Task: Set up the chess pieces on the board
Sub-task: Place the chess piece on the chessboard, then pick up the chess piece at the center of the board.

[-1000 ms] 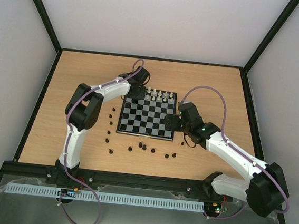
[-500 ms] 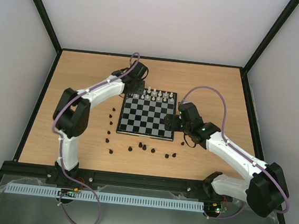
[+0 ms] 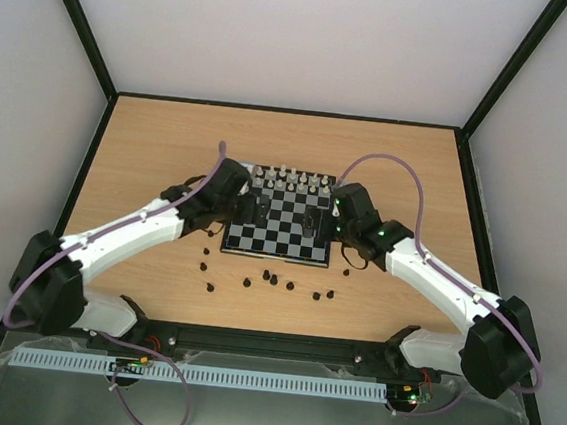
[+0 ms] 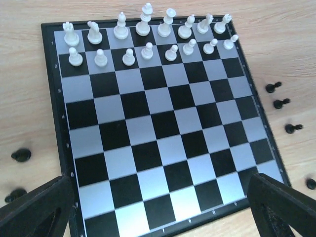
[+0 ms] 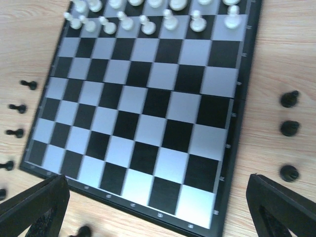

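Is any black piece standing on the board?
No: only white pieces stand on the board, while the black pieces are on the table beside it.

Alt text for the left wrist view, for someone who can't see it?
A chessboard seen from above, with white pieces filling its two far rows and the other squares bare. Black pieces sit on the wooden table either side, and the left arm's open fingers frame the bottom corners, holding nothing.
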`<state>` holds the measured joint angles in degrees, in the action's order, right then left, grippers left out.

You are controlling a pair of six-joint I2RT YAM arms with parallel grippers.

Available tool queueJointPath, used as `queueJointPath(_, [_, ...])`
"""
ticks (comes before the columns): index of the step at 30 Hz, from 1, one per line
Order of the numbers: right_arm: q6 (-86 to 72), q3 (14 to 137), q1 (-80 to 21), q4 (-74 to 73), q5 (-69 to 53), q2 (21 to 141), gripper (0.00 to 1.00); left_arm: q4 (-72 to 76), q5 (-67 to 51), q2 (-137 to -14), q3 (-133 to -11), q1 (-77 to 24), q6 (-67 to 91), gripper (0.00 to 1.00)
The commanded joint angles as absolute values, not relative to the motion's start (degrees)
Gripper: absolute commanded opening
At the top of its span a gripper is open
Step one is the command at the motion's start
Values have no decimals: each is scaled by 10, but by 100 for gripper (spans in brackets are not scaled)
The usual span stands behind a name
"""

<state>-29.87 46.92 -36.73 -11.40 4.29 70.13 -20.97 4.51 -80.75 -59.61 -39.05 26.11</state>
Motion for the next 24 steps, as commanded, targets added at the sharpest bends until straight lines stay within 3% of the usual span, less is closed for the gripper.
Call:
queueJointPath(1, [-324,517,-366,-139,-41,720,99,-163,13,-713,-553,-401,300,99])
queueJointPath(9, [-326,464,-366,-105,-91,728,99,-214,24,-708,-574,-483,320,99])
queueJointPath(13, [-318,455,-366,-102,-90,706,99,-226,77,-641,-559,-522,325,99])
queueJointPath(18, [-325,404,-366,-52,-74,656,99,-197,84,-539,-498,-528,330,99])
queueJointPath(24, [-313,418,-366,-36,-80,694,99,-212,102,-556,-478,-528,316,99])
